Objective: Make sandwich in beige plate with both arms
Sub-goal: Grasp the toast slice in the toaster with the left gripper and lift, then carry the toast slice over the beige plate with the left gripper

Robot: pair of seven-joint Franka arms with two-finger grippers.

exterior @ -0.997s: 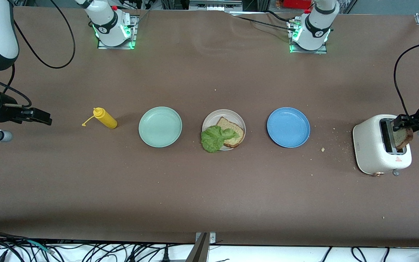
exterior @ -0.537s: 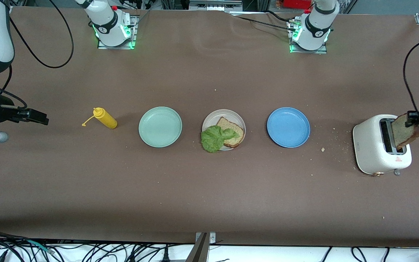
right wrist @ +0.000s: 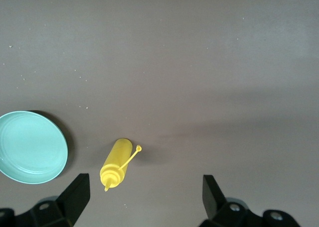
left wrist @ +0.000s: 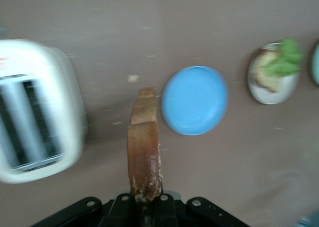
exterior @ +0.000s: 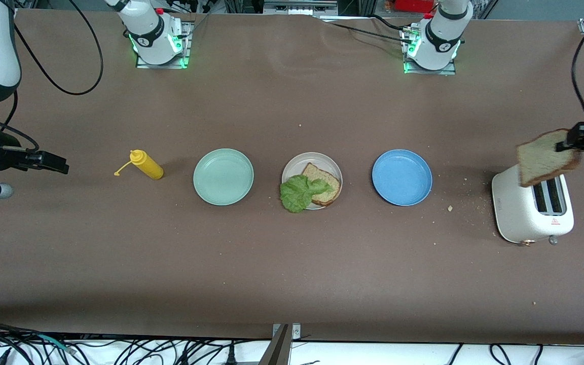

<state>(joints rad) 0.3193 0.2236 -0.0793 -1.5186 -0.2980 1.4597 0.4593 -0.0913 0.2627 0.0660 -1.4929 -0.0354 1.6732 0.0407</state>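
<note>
Brown toasted bread slice (exterior: 547, 157) gripped at one crust edge by the black two-finger left gripper (exterior: 568, 142), fingers clamped tight on it, hanging well above and off to the side of the slots of the cream two-slot toaster (exterior: 531, 210) at the left arm's end of the table. Judged about two thirds done: round pale beige plate (exterior: 295, 165) already carrying a first square brown slice (exterior: 322, 181) with a ruffled green lettuce leaf (exterior: 299, 192) laid over it, the leaf spilling past the plate rim; top slice lifted clear of the toaster but not yet carried over or set down. Left to do: carry across the round blue plate (exterior: 402, 177), which lies between gripper and beige plate, then lower onto the lettuce and let go. Held slice on edge in the left wrist view (left wrist: 144, 157), thin side up, long axis running straight out from the fingertips, free end aimed away from the wrist and loosely toward the blue plate (left wrist: 195, 100); needs turning flat before release, by this reading. Right gripper (exterior: 51, 161) waiting with black fingers (right wrist: 75, 194) spread wide and holding nothing, over bare brown table, yellow squeeze bottle (right wrist: 116, 168) lying on its side just ahead of the fingertips and round mint-green plate (right wrist: 31, 147) a little further off past it.
</note>
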